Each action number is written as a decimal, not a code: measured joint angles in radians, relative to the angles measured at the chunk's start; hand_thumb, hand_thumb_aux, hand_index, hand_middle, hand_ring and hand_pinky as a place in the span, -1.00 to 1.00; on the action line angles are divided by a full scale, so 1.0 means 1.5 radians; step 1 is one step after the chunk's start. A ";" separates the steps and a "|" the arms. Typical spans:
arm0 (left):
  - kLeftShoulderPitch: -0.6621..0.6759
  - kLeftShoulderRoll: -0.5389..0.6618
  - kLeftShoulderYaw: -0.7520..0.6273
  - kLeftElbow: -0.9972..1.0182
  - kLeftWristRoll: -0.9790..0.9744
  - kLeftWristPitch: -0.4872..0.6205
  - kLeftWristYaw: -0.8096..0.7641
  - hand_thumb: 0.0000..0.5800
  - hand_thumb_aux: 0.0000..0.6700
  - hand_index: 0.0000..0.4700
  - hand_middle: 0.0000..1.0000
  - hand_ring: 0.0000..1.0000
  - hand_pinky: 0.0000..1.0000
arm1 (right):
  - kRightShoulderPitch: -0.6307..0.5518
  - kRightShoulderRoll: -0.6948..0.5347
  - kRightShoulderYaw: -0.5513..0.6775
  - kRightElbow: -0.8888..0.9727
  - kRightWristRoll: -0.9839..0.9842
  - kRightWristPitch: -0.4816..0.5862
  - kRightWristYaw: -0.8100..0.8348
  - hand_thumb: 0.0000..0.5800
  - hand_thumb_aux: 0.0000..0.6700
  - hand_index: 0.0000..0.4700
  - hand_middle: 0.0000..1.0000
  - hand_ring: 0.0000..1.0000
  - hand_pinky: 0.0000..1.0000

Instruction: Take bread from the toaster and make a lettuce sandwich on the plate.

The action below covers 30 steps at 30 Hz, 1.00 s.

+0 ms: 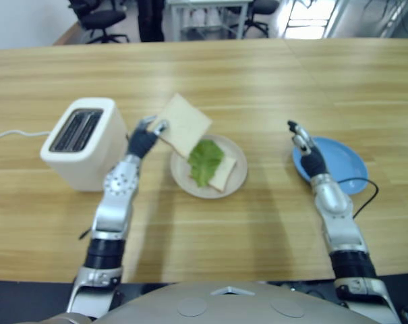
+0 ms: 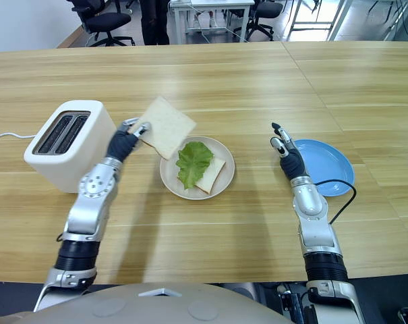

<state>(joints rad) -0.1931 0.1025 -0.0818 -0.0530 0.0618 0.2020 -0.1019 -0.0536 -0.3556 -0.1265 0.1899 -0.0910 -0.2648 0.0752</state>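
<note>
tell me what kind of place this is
Probably an office or lab room, not a home kitchen. Rolling office chairs stand behind a long wooden table. The toaster and plate sit on it like a staged test setup.

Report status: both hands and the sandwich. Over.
Left hand shut on top bread slice, by tan plate left rim. Right hand open, empty, beside blue plate. Lettuce on bottom slice. Nothing in the way.
</note>
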 measured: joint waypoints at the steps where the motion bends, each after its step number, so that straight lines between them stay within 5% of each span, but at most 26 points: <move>1: -0.009 -0.004 -0.011 0.036 0.010 -0.015 0.002 1.00 1.00 0.96 1.00 1.00 1.00 | 0.000 0.000 0.001 0.002 0.000 -0.003 -0.001 -1.00 -1.00 -1.00 -1.00 -1.00 -1.00; 9: -0.059 -0.009 -0.025 0.301 0.047 -0.114 0.038 1.00 1.00 0.96 1.00 1.00 1.00 | -0.005 0.004 0.010 0.024 -0.014 -0.008 -0.010 -1.00 -1.00 -1.00 -1.00 -1.00 -1.00; 14: -0.083 -0.013 -0.035 0.354 0.064 -0.158 0.048 1.00 1.00 0.96 1.00 1.00 1.00 | -0.016 0.011 0.014 0.030 -0.018 -0.013 -0.011 -1.00 -1.00 -1.00 -1.00 -1.00 -1.00; 30: -0.047 -0.017 -0.056 0.228 0.074 -0.137 0.020 1.00 1.00 0.96 1.00 1.00 1.00 | -0.018 0.013 0.029 0.049 -0.034 -0.025 -0.019 -1.00 -1.00 -1.00 -1.00 -1.00 -1.00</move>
<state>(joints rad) -0.2635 0.0773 -0.1666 0.2897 0.1725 -0.0040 -0.0717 -0.0808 -0.3365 -0.0833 0.2639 -0.1426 -0.3018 0.0464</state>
